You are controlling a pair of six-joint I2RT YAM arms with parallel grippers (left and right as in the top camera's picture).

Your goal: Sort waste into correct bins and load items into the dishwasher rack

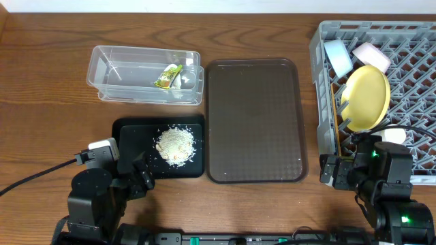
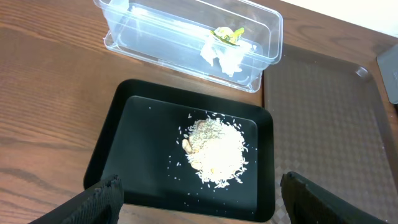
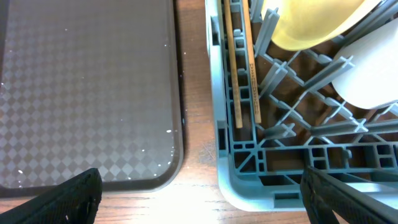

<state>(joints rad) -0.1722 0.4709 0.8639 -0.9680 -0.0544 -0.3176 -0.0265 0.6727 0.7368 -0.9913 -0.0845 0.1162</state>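
Note:
The green-and-yellow wrapper (image 1: pixel 167 75) with a white paper scrap lies in the clear tub (image 1: pixel 112 73), and shows in the left wrist view (image 2: pixel 228 35) too. The rice scraps (image 1: pixel 176 144) are heaped on the black tray (image 1: pixel 129 133). The grey rack (image 1: pixel 327 88) at the right holds the yellow plate (image 1: pixel 368 95), light blue bowl (image 1: pixel 337 56), white bowl (image 1: pixel 371 56), white cup (image 1: pixel 394 135) and chopsticks (image 3: pixel 239 68). My left gripper (image 2: pixel 202 202) is open and empty at the black tray's near edge. My right gripper (image 3: pixel 202 196) is open and empty over the rack's near left corner.
A large brown serving tray (image 1: pixel 255 122) lies between the black tray and the rack. Both arm bases sit at the table's front edge, and a black cable (image 1: pixel 34 178) runs off to the left.

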